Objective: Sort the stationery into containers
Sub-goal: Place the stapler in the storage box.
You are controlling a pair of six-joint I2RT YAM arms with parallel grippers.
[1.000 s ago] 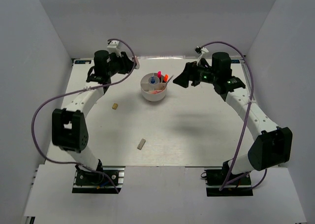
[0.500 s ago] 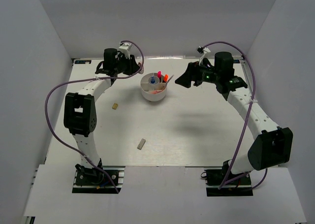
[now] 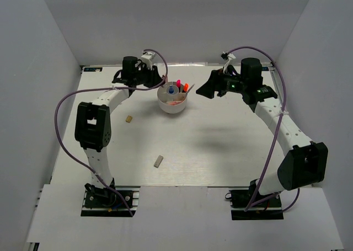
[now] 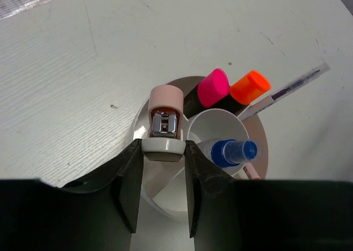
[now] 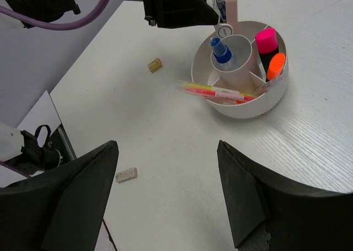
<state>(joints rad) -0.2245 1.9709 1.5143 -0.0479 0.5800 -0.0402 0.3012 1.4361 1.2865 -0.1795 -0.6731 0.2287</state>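
**Holding a pink stapler at the tub's rim**

The left tool [image 4: 164, 151], partly closed, is gripping a small pink-and-white stapler [image 4: 165, 110] upright at the rim of the round white tub [image 5: 248, 107], upper centre in the overhead view. Pink-capped [image 4: 214, 87] and orange-capped [image 4: 250, 86] highlighters, a blue-capped bottle [image 4: 234, 151] and thin pens [image 5: 212, 91] are sitting inside. The right tool [image 5: 166, 151] is hanging wide open and empty, to the tub's right.
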